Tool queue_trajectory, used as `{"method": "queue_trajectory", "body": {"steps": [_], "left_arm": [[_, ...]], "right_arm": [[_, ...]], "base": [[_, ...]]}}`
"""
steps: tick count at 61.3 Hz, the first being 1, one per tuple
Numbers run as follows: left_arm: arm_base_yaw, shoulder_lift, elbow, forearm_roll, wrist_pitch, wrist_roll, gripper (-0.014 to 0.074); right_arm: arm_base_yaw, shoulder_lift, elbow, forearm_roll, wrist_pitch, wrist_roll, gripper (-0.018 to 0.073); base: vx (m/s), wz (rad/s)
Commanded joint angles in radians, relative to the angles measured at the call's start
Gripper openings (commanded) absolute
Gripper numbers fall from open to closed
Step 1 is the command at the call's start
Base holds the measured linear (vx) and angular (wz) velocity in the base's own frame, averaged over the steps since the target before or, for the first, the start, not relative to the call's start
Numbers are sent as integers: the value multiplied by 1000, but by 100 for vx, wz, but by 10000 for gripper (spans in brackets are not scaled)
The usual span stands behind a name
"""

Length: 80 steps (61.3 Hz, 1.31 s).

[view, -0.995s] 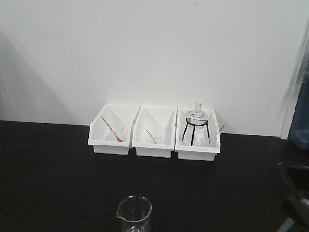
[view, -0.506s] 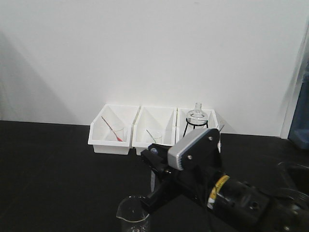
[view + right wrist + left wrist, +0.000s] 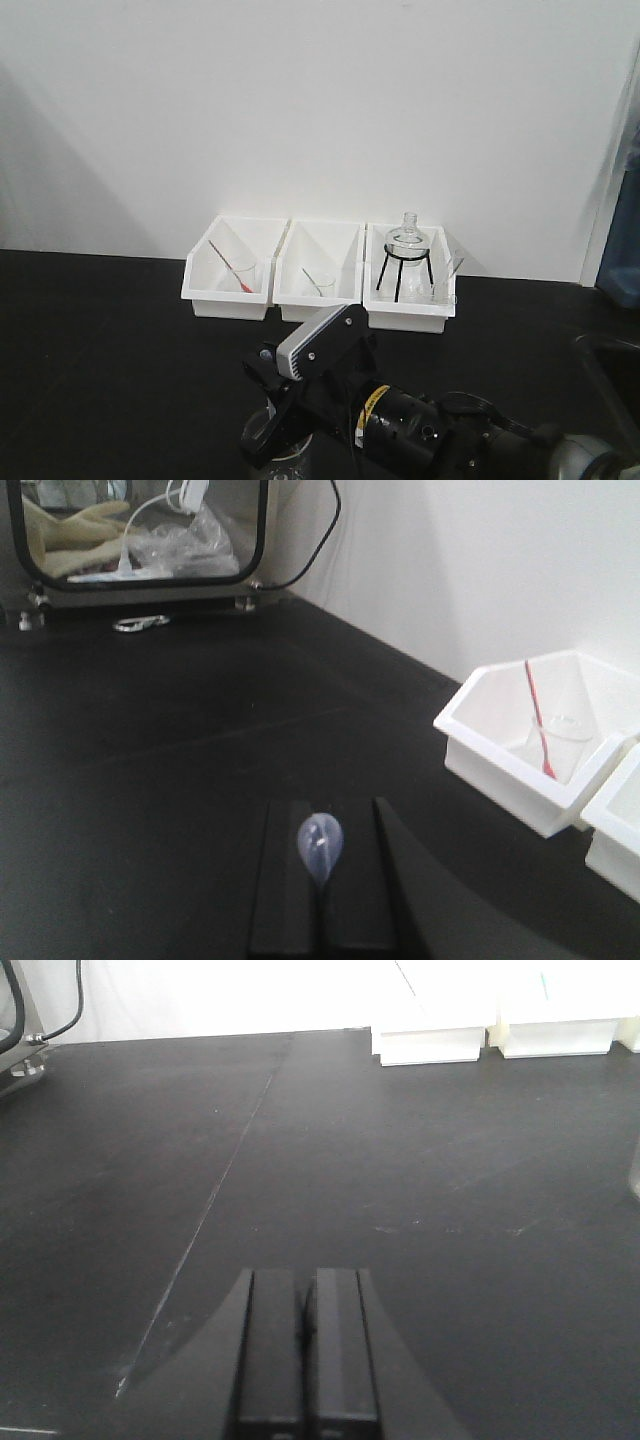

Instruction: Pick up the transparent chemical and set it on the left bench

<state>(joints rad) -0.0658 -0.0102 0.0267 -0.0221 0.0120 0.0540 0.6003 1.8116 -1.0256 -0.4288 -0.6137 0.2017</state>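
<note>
Transparent chemical [image 3: 320, 845] – a clear, whitish pipette – shows only its rounded bulb, pinched between the two black fingers of the right gripper [image 3: 322, 812], which is closed onto it at the bottom centre of the right wrist view. Its stem is hidden between the fingers. Below lies the left bench [image 3: 150, 730], a matte black worktop. At the right edge, a white bin [image 3: 500, 750] holds a small beaker [image 3: 556, 742] with a red-tinted pipette [image 3: 538, 720] leaning in it. In the front view, a robot arm [image 3: 330, 345] fills the lower centre, partly covering a glass beaker [image 3: 255, 435]. The left gripper [image 3: 305, 1285] has its fingers pressed together – nothing between them.
</note>
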Motion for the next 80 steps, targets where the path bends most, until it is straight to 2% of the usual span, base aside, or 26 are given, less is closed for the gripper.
{"method": "queue_trajectory", "body": {"steps": [1, 10, 22, 28, 33, 47, 54, 63, 67, 70, 76, 80], "left_arm": [[-2, -19, 16, -1, -78, -8, -3], [-2, -19, 16, -1, -78, -8, -3], [-2, -19, 16, -1, -78, -8, -3], [-2, -19, 16, -1, -78, -8, -3], [-2, -19, 16, -1, -78, -8, -3], [-2, -19, 16, -1, -78, -8, -3], [-2, -19, 16, -1, -78, -8, -3], [-2, -19, 16, -1, -78, -8, -3], [-2, -19, 16, -1, -78, -8, -3], [-2, -19, 16, -1, -78, -8, -3], [-2, -19, 16, -1, -78, -8, -3], [-2, -19, 16, -1, -78, -8, -3]], "right_arm": [[-1, -39, -33, 31, -68, -13, 79], [-1, -39, -33, 61, 28, -6, 228], [-1, -39, -33, 74, 19, -6, 504], [-1, -39, -33, 77, 20, -6, 587], [-1, -47, -33, 77, 26, 4, 601], [-1, -82, -33, 65, 51, 113, 562], [-1, -70, -33, -24, 91, 197, 545], [6, -60, -33, -155, 153, 163, 530], [20, -67, -33, -184, 183, 160, 530], [26, -62, -33, -172, 170, 175, 531], [17, -46, -33, -27, 55, 316, 531], [10, -43, -33, 25, 15, 317, 531]], "base": [[0, 0], [0, 0], [0, 0], [0, 0], [0, 0], [0, 0], [0, 0], [0, 0], [0, 0], [0, 0], [0, 0], [0, 0]]}}
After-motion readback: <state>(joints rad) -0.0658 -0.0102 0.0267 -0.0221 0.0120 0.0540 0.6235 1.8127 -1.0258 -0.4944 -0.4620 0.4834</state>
